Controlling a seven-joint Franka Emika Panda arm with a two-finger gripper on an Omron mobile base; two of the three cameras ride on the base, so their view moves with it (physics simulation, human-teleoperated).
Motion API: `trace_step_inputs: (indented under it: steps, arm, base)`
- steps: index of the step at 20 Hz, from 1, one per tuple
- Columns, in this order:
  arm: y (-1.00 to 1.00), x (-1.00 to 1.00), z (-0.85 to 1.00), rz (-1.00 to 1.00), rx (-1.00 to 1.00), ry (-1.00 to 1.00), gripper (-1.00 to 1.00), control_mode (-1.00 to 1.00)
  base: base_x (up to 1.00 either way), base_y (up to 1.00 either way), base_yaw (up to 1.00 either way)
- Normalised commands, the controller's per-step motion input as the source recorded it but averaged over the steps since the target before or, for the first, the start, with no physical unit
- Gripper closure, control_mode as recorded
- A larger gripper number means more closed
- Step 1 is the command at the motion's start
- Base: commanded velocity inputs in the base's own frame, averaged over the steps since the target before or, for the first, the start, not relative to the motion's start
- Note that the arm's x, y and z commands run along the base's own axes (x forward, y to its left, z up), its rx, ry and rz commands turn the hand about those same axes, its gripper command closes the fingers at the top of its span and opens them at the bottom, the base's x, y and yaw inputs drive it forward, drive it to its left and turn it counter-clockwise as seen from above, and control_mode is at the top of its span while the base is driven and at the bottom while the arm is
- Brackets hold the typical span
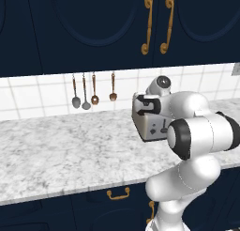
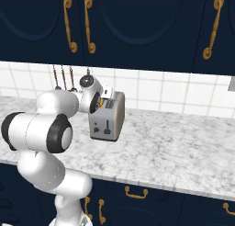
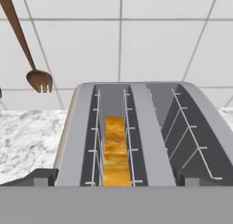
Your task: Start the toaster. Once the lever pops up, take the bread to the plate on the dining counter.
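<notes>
The toaster sits on the long marble worktop close to the tiled wall, its control face turned out toward the room, and the arm is bent over it so the hand hangs just above the slots. From the hand view the bread sits low in the left slot between the wire guides, golden crust edge up; the right slot is bare. The gripper's tips are not clear in any view, so the pictures alone leave the jaws unsettled, though they appear to be spread fully apart with nothing in them. The lever is the thin dark tab on the control face, beside the small round knob. I'd judge the step in hand is either pressing that tab or waiting for it to rise; which, I cannot tell. To press it well, the hand should come down the front face with one finger on top of the tab, clear of the knob, and push straight down without shoving the toaster back. For lifting the bread, the fingers must go in on either side of the slice, inside the wire guides. Utensils hang on the wall behind, one wooden fork near the toaster; they hardly obstruct.
</notes>
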Motion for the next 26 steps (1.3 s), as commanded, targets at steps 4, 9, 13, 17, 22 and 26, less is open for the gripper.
trace_step_inputs:
  steps: [4, 9, 13, 17, 22, 26]
  arm:
    - [0.00, 0.00, 0.09, 0.00, 0.00, 0.00, -1.00, -1.00]
    - [0.00, 0.00, 0.15, 0.00, 0.00, 0.00, -1.00, -1.00]
    - [0.00, 0.00, 0.00, 0.00, 0.00, 0.00, -1.00, -1.00]
    - [0.00, -0.02, 0.00, 0.00, 0.00, 0.00, -1.00, -1.00]
    - [0.00, -0.16, 0.00, 0.00, 0.00, 0.00, -1.00, -1.00]
    - [0.00, -0.40, 0.04, 0.00, 0.00, 0.00, -1.00, -1.00]
  base:
    - [0.00, 0.00, 0.00]
    - [0.00, 0.00, 0.00]
    - [0.00, 0.00, 0.00]
    - [0.00, 0.00, 0.00]
    - [0.00, 0.00, 0.00]
    - [0.00, 0.00, 0.00]
